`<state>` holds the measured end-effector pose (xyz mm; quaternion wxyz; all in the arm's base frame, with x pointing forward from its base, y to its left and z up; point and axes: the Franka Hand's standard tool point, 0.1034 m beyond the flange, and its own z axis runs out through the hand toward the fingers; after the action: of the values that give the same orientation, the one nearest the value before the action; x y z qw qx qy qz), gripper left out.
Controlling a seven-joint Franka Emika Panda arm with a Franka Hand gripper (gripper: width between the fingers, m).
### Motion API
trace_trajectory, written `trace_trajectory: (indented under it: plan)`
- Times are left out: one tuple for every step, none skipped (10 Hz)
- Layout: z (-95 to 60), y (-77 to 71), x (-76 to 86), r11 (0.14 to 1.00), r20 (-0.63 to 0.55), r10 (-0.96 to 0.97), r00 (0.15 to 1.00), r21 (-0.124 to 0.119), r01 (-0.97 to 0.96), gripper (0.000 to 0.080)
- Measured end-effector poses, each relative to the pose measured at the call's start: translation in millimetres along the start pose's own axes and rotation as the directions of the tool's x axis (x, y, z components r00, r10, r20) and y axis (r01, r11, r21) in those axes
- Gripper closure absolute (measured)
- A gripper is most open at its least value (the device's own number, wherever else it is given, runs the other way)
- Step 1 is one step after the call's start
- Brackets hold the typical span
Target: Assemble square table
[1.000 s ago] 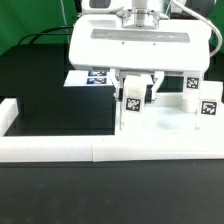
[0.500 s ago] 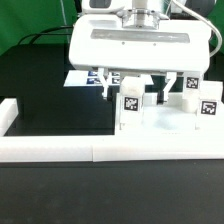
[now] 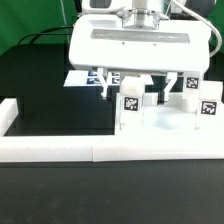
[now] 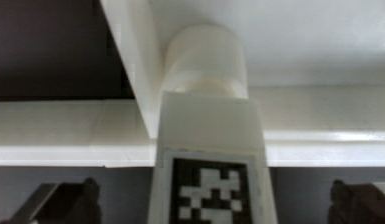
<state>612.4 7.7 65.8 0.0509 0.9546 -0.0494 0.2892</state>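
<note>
Tabletop (image 3: 165, 128) lies against the border wall (image 3: 60, 152) at the exterior view's right, three leg posts (image 3: 130, 110) upright on it; gripper (image 3: 127, 84) spread wide above, holding nothing.

A flat black tabletop (image 3: 50, 120) fills most of the exterior view. Its top looks dark and dull, with little shine. A long low white border wall (image 3: 100, 152) runs across the front of it and turns up at the exterior view's left. Behind the tabletop hangs a green cloth backdrop (image 3: 35, 20), smooth and plain. A thin black cable (image 3: 40, 36) curves across the green cloth. The light is soft and even.
</note>
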Motion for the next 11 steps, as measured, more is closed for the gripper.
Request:
trace_trajectory:
  plan:
    - [0.0,0.0,0.0,1.0,0.0,-0.001,1.0,0.0,0.001,0.0151]
    - [0.0,0.0,0.0,1.0,0.0,-0.002,1.0,0.0,0.002,0.0151]
    - [0.3,0.9,-0.1,1.0,0.011,-0.007,1.0,0.001,0.007,0.0151]
    - [-8.2,9.4,7.5,1.0,0.07,0.002,0.998,0.015,-0.003,0.0151]
    - [-22.6,16.5,20.5,0.999,0.101,0.022,0.995,0.04,-0.026,0.0151]
    - [-27.8,12.7,22.6,0.997,0.146,0.039,0.989,0.063,-0.049,0.0151]
    - [-28.8,7.2,25.1,0.995,0.207,0.042,0.978,0.081,-0.059,0.0151]
    - [-28.0,9.9,31.5,0.995,0.201,0.04,0.979,0.082,-0.058,0.0151]
    - [-25.6,9.5,24.8,0.994,0.257,0.039,0.966,0.087,-0.063,0.0151]
    - [-22.9,6.1,19.6,0.992,0.368,0.032,0.929,0.101,-0.074,0.0151]
    - [-16.2,6.5,22.1,0.992,0.397,0.029,0.917,0.1,-0.075,0.0151]
